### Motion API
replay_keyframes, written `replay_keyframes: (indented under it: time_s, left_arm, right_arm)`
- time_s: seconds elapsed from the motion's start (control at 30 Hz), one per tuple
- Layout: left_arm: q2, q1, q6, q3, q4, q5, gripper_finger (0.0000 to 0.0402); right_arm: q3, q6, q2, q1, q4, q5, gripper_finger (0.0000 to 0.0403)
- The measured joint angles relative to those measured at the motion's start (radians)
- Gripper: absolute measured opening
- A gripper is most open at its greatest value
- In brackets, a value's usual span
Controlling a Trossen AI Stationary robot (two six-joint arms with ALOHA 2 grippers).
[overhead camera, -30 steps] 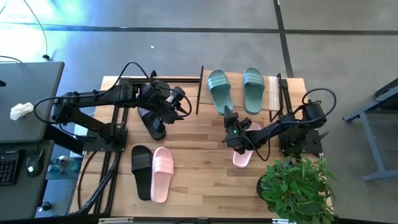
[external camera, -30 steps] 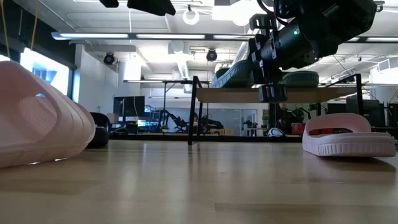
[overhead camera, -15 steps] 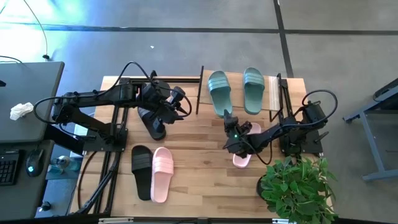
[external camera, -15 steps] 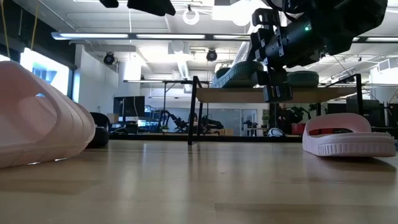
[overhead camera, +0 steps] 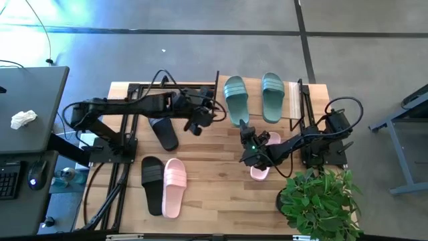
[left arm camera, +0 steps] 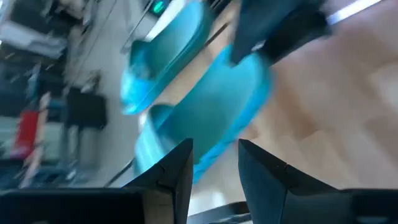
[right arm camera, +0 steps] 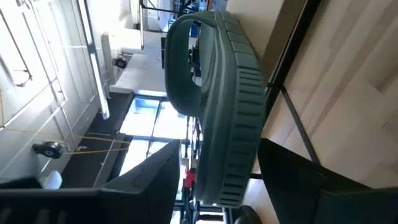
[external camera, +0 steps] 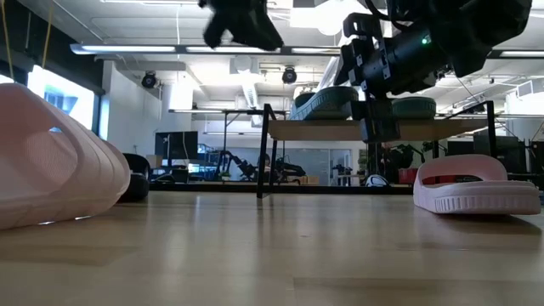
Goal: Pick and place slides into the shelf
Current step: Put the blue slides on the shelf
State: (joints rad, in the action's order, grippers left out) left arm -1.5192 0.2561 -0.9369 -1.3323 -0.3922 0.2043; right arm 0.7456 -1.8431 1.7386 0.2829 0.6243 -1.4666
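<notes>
Claws first: your right claw (overhead camera: 248,128) hangs with fingers spread and empty just in front of the shelf (overhead camera: 294,99), where both green slides (overhead camera: 236,99) lie on top. Your left claw (overhead camera: 198,120) hovers empty beside them, jaws part-open, a black slide (overhead camera: 164,132) behind it on the desk (overhead camera: 214,181).

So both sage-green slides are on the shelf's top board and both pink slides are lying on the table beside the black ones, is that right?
Not quite. Both sage-green slides are on the shelf, but the high view shows only one pink slide beside a black slide; the other pink slide lies apart, under the right arm.
</notes>
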Motion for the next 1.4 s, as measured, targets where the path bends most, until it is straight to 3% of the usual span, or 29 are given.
replay_keyframes:
  time_s: [0.33, 0.63, 0.97, 1.13, 1.4]
  left_arm:
    - [-0.136, -0.001, -0.01, 0.0, 0.161, 0.146, 0.0113]
    - [-0.198, 0.0, -0.081, 0.0, 0.277, 0.26, 0.0113]
    - [-0.202, 0.021, -0.079, 0.0, 0.3, 0.243, 0.0113]
    - [-0.216, 0.067, -0.06, 0.001, 0.281, 0.231, 0.0113]
    - [-0.233, 0.09, -0.054, 0.0, 0.299, 0.187, 0.0113]
  right_arm:
    - [0.0, 0.008, 0.0, 0.018, -0.001, 0.025, 0.0202]
    - [-0.001, 0.0, 0.0, 0.062, -0.015, -0.021, 0.0202]
    - [-0.001, 0.015, 0.0, 0.177, 0.021, 0.001, 0.0202]
    - [-0.001, 0.142, 0.0, 0.213, 0.039, 0.118, 0.0201]
    - [-0.001, 0.535, 0.0, 0.221, 0.178, 0.305, 0.0201]
